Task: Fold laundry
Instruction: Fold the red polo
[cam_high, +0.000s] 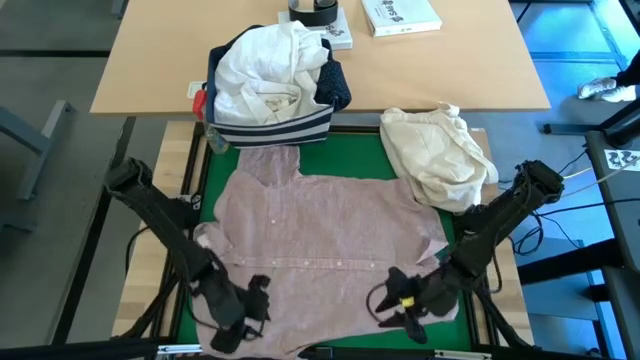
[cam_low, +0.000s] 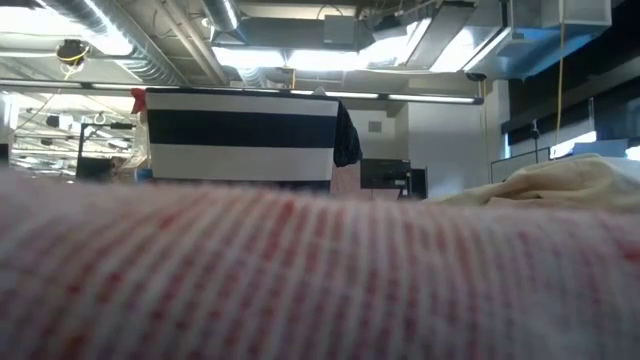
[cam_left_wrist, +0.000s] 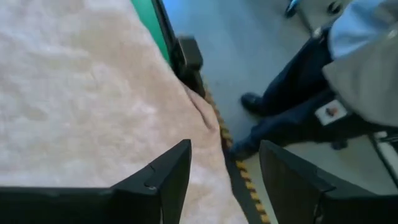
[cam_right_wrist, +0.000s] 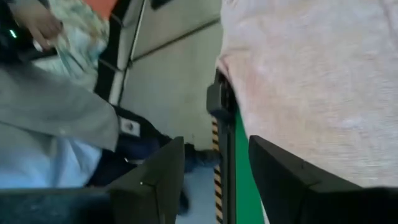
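One pale pink top (cam_high: 330, 265) lies spread flat at lower centre of the high view, covering most of the green mat (cam_high: 350, 150). Left gripper (cam_high: 245, 312), lower left, and right gripper (cam_high: 392, 300), lower right, both stand with fingers apart over the top's near hem, gripping nothing. Upper centre: striped bin (cam_high: 268, 130) heaped with a white shirt (cam_high: 262, 70); right of it, a cream bundle (cam_high: 440, 155).

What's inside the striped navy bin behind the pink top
The navy striped bin holds a heaped white shirt and dark navy fabric at its right edge. Anything deeper is covered by that pile.
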